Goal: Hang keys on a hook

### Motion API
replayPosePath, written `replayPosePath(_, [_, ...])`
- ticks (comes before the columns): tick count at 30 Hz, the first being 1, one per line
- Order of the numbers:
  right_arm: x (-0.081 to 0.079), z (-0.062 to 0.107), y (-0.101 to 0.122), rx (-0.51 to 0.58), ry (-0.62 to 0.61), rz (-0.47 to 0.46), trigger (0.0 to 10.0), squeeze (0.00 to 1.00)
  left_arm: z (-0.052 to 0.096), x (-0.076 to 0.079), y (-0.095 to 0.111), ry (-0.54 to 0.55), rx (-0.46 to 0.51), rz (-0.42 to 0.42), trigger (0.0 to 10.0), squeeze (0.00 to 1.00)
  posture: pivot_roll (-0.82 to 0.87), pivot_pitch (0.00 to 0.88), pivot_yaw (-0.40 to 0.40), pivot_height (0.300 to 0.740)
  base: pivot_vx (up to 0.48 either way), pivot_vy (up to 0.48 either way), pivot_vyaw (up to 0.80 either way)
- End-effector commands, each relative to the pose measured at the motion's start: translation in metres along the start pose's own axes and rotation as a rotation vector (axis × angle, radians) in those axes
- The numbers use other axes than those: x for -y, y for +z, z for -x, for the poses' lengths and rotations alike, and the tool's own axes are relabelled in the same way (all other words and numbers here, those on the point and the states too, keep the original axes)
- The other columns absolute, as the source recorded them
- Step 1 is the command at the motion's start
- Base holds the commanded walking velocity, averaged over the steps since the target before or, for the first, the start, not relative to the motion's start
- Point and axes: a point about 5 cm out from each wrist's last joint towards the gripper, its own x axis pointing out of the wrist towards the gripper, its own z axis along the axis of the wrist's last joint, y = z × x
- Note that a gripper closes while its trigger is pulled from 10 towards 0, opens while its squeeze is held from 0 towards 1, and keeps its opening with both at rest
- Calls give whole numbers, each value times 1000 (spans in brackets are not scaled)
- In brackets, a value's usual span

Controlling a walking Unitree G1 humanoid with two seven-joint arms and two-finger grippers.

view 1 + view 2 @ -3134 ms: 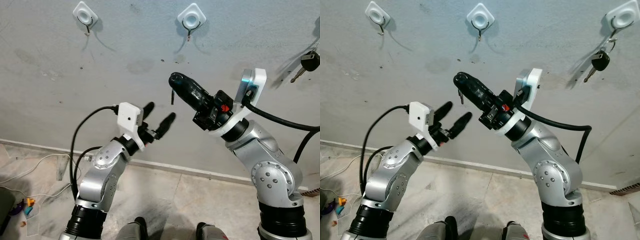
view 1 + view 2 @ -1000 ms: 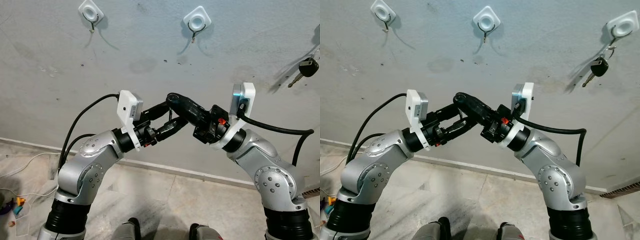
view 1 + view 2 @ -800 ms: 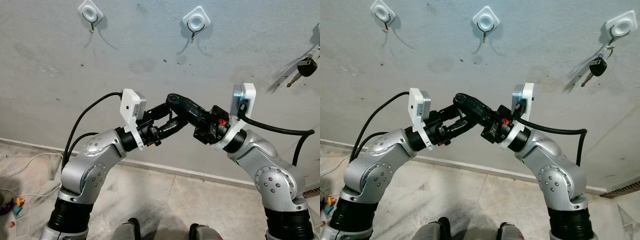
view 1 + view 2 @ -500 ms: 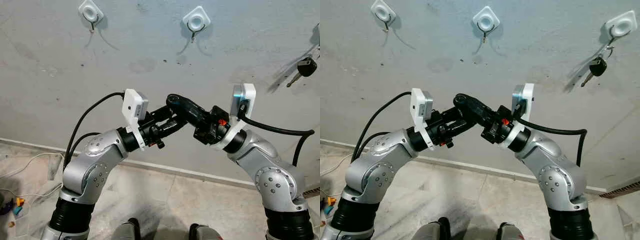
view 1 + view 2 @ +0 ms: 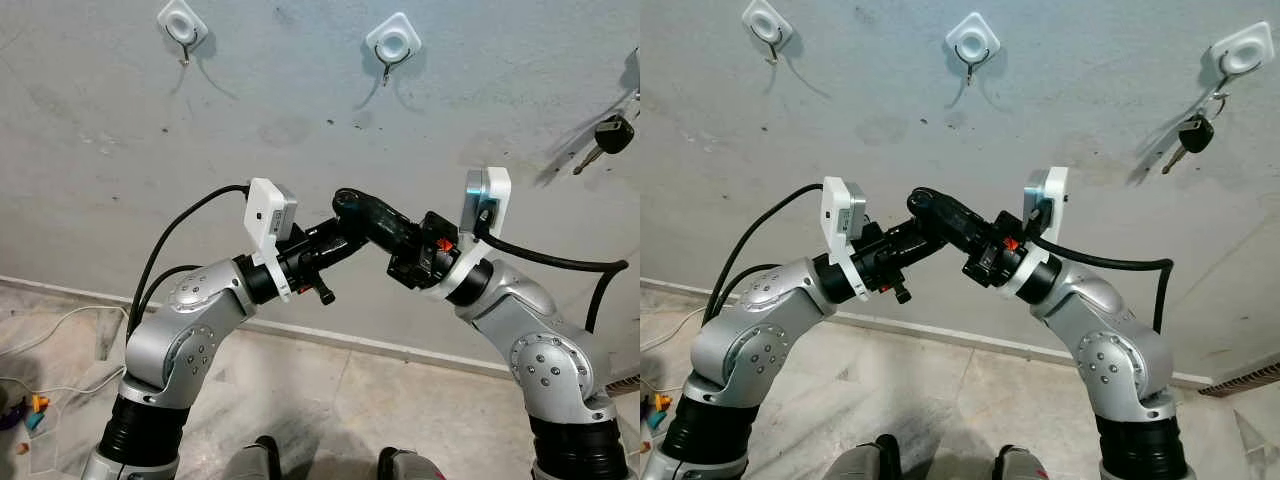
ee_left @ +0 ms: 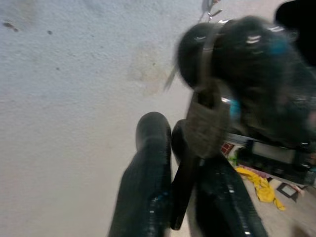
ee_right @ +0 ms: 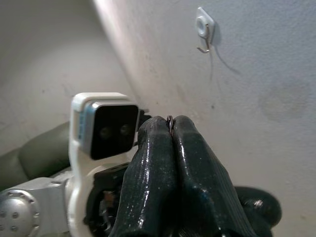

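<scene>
A brass-coloured key (image 6: 206, 123) hangs from a thin key ring (image 6: 207, 47). My right gripper (image 5: 342, 200) is shut on that ring, in front of the grey wall at chest height. My left gripper (image 5: 343, 234) comes in from the left just below it, shut on the key's blade (image 6: 181, 197). In the right wrist view the ring's edge (image 7: 169, 120) peeks out between the pressed fingers (image 7: 192, 163). Two bare hooks on white pads sit high on the wall, one at the left (image 5: 183, 25) and one above the grippers (image 5: 391, 42).
Another dark key (image 5: 1192, 135) hangs from a third hook (image 5: 1245, 50) at the upper right. A skirting strip (image 5: 60, 290) runs along the wall's foot. White cables (image 5: 60, 330) and small bits of clutter (image 5: 35, 408) lie on the tiled floor at the left.
My left gripper's fingers, open around the hanging key half a second ago, have closed on it. The right arm has held still with the ring.
</scene>
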Motion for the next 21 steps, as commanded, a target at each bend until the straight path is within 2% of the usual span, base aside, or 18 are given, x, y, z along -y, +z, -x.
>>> replayPosePath(1, [0, -2, -3, -14, -1, 13, 10000, 0, 3, 1, -1, -5, -3, -5, 0, 0, -31, 203, 49, 740, 0, 0, 0])
replayPosePath(12, [4, -3, -4, -11, -23, 40, 10000, 0, 3, -1, 1, 6, 2, -21, 0, 0, -26, 196, 50, 740, 0, 0, 0])
replayPosePath(13, [4, -3, -4, -9, -25, 40, 10000, 533, 2, -1, 2, 6, 2, -22, 0, 0, -26, 196, 50, 740, 0, 0, 0])
replayPosePath(14, [4, -3, -4, -6, -27, 41, 10000, 1000, 2, -1, 2, 5, 2, -23, 0, 0, -25, 195, 51, 740, 0, 0, 0])
replayPosePath(21, [9, -2, -1, 12, -56, 59, 10000, 1000, 3, -1, 0, 12, -8, -38, 0, 0, -27, 195, 52, 740, 0, 0, 0])
